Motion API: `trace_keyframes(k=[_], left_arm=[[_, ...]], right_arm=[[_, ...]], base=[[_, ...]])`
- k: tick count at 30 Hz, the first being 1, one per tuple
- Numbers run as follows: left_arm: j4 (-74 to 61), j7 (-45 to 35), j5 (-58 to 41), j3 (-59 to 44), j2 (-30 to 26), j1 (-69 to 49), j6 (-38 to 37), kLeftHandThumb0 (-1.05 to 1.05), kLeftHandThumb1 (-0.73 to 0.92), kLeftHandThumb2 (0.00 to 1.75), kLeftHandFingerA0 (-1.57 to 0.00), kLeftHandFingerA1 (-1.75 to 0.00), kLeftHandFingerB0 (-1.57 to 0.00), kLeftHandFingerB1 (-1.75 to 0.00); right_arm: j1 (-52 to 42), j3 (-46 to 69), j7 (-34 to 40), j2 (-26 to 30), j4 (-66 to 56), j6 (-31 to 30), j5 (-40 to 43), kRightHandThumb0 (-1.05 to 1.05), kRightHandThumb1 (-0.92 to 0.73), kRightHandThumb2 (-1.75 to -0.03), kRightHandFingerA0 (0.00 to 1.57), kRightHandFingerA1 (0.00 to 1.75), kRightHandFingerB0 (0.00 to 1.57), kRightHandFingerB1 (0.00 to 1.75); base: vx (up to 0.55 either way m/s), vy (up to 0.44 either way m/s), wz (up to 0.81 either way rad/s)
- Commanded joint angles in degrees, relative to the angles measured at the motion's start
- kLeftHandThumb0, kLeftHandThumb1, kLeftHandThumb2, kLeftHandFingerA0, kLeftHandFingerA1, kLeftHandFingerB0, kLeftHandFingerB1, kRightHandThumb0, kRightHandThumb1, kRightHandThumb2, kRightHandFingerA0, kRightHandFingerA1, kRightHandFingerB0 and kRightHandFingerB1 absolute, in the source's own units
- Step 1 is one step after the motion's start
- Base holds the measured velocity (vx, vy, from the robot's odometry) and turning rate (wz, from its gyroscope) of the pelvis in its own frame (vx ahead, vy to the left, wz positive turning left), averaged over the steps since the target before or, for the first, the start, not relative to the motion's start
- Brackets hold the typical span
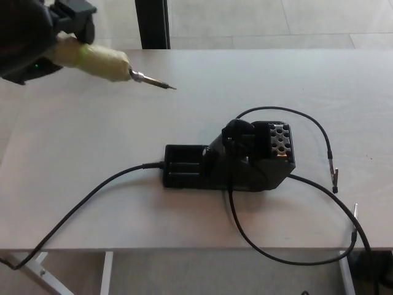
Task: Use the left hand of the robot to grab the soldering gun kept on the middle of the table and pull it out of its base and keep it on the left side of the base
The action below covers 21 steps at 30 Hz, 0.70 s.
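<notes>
My left hand (27, 37) is at the upper left corner of the head view, shut on the soldering gun (101, 61). The gun has a pale yellow-wrapped handle and a bare metal tip that points right and slightly down over the table. It is fully out of its black base (233, 163), which sits in the middle of the table with its holder empty. The gun hangs above the table, well to the left of and behind the base. My right hand does not show.
Black cables (92, 196) run from the base to the left front and loop to the right front past the table (184, 227) edge. A dark post (153, 23) stands behind the table. A white table leg (37, 270) shows lower left.
</notes>
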State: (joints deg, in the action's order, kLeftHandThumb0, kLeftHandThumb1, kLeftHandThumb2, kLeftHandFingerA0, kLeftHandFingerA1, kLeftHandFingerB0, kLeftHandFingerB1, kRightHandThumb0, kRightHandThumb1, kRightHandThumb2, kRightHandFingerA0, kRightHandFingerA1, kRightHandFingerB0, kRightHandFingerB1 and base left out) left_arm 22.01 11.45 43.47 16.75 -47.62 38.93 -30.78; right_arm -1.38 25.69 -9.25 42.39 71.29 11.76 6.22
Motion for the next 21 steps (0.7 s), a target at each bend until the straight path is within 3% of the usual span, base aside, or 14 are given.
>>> trace_keyframes(k=[1, 4, 7, 8, 9, 10, 12, 13, 18, 19, 21], left_arm=[[-1.7, -2.1, -5.6, -4.8, -0.4, -6.0, -0.4, -0.17, 0.6, 0.79, -0.84, -1.75, -0.72, -1.56], [-6.0, -2.7, -6.3, -7.9, 1.1, -12.8, 3.3, -0.12, 0.58, 0.8, -0.82, -1.75, -0.73, -1.55], [-5.6, -1.6, -8.1, -9.7, 3.6, -15.5, 2.9, -0.06, 0.5, 0.94, -0.89, -1.67, -0.79, -1.46], [-7.0, -4.0, -9.9, -10.8, 5.4, -17.6, 6.4, -0.13, 0.55, 0.95, -0.87, -1.74, -0.75, -1.53], [-7.1, -3.2, -10.3, -11.6, 7.1, -19.1, 6.5, -0.14, 0.49, 1.07, -1.17, -1.36, -0.98, -1.23], [-6.4, -2.2, -11.9, -12.1, 9.6, -21.6, 6.2, -0.08, 0.57, 1.06, -0.9, -1.67, -0.79, -1.41], [-7.5, -2.4, -12.5, -12.7, 12.3, -23.5, 7.9, -0.06, 0.55, 1.13, -0.89, -1.66, -0.87, -1.35], [-8.4, -3.0, -13.6, -13.1, 14.8, -25.5, 9.6, -0.16, 0.52, 1.12, -1.2, -1.36, -0.94, -1.15], [-8.8, -2.7, -13.2, -12.7, 21.4, -30.5, 11.4, -0.2, 0.5, 1.17, -1.24, -1.43, -1.0, -1.27], [-9.2, -3.1, -13.2, -12.7, 22.1, -31.0, 11.9, -0.14, 0.53, 1.18, -0.94, -1.75, -0.79, -1.57], [-8.6, -3.3, -12.5, -12.3, 23.4, -31.6, 12.0, -0.14, 0.51, 1.22, -0.95, -1.75, -0.8, -1.58]], right_arm=[[0.1, 0.8, 0.7, 1.2, -0.3, 0.7, 1.2, -0.38, -0.59, -0.57, 0.8, 0.61, 0.48, 0.39], [0.6, 0.3, 1.0, 1.1, 0.4, 0.5, 0.7, -0.39, -0.59, -0.58, 0.8, 0.6, 0.49, 0.39], [0.5, 0.5, 0.9, 1.0, 0.4, 0.6, 1.0, -0.39, -0.58, -0.57, 0.82, 0.61, 0.5, 0.4], [0.4, 0.5, 0.8, 1.0, 0.4, 0.6, 1.1, -0.4, -0.58, -0.57, 0.81, 0.62, 0.51, 0.4], [0.2, 0.5, 0.9, 1.0, 0.3, 0.6, 1.0, -0.4, -0.59, -0.58, 0.8, 0.61, 0.51, 0.4], [-0.1, 0.7, 0.8, 0.9, -0.4, 0.6, 1.4, -0.41, -0.6, -0.58, 0.79, 0.63, 0.52, 0.4], [0.0, 0.8, 0.9, 0.9, -0.8, 0.2, 1.4, -0.41, -0.6, -0.58, 0.8, 0.62, 0.53, 0.4], [0.3, 0.7, 1.2, 0.8, -0.8, 0.2, 1.4, -0.4, -0.6, -0.58, 0.79, 0.61, 0.52, 0.4], [1.0, 0.4, 1.5, 0.3, -0.1, 1.2, 1.0, -0.46, -0.63, -0.6, 0.83, 0.63, 0.53, 0.4], [0.7, 0.5, 1.1, 0.4, -0.5, 1.5, 1.2, -0.46, -0.64, -0.6, 0.81, 0.63, 0.51, 0.4], [0.8, 0.5, 1.3, 0.5, -0.8, 1.1, 1.2, -0.45, -0.65, -0.6, 0.81, 0.61, 0.52, 0.4]], base=[[0.0, 0.0, 0.0], [0.0, 0.0, 0.0], [0.0, 0.0, 0.0], [0.0, 0.0, 0.0], [0.0, 0.0, 0.0], [0.0, 0.0, 0.0], [0.0, 0.0, 0.0], [0.0, 0.0, 0.0], [0.0, 0.0, 0.0], [0.0, 0.0, 0.0], [0.0, 0.0, 0.0]])
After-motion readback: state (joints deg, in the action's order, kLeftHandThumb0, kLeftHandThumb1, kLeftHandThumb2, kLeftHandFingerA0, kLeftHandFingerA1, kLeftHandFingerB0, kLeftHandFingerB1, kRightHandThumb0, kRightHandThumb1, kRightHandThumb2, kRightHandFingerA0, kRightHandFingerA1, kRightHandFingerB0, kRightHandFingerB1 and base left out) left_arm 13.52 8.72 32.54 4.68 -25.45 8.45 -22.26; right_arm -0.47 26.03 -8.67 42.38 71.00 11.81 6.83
